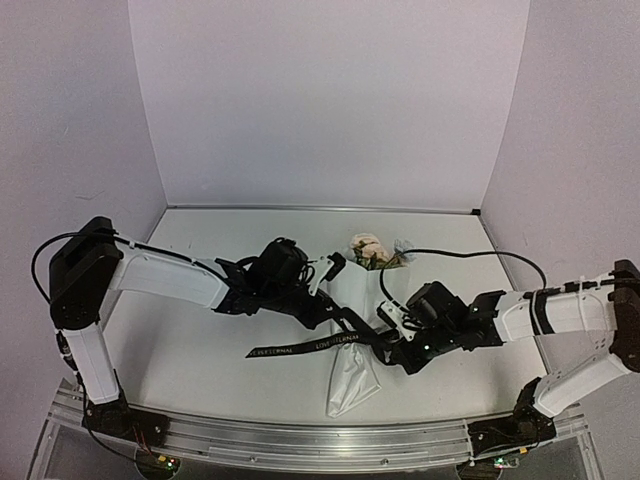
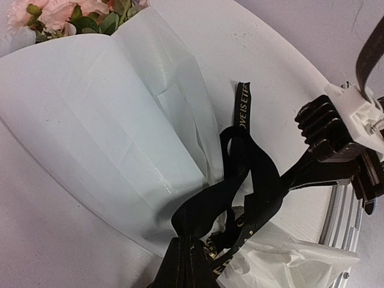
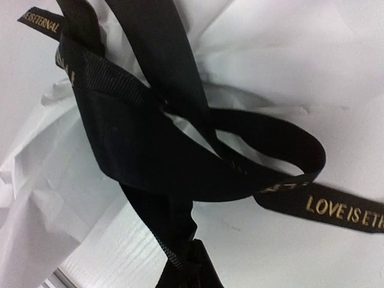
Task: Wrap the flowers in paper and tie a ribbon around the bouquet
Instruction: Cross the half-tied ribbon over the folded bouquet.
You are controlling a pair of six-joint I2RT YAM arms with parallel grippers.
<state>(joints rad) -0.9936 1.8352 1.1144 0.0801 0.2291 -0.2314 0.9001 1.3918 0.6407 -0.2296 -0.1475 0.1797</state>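
Note:
The bouquet lies mid-table: peach flowers (image 1: 370,250) (image 2: 60,15) at the far end, and the white paper (image 1: 350,382) (image 2: 108,120) (image 3: 288,60) wrapped round the stems as a cone pointing toward me. The black ribbon (image 1: 300,349) (image 2: 252,162) (image 3: 150,156) with pale lettering is looped loosely over the cone's narrow part, one end trailing left. My left gripper (image 1: 348,322) (image 2: 183,264) is shut on one strand of ribbon. The right gripper (image 1: 384,349) (image 3: 192,267) is shut on another strand, opposite it and close by.
A black cable (image 1: 470,255) curves over the table behind the right arm. The aluminium rail (image 1: 300,440) runs along the near edge. Pale walls close in the back and both sides.

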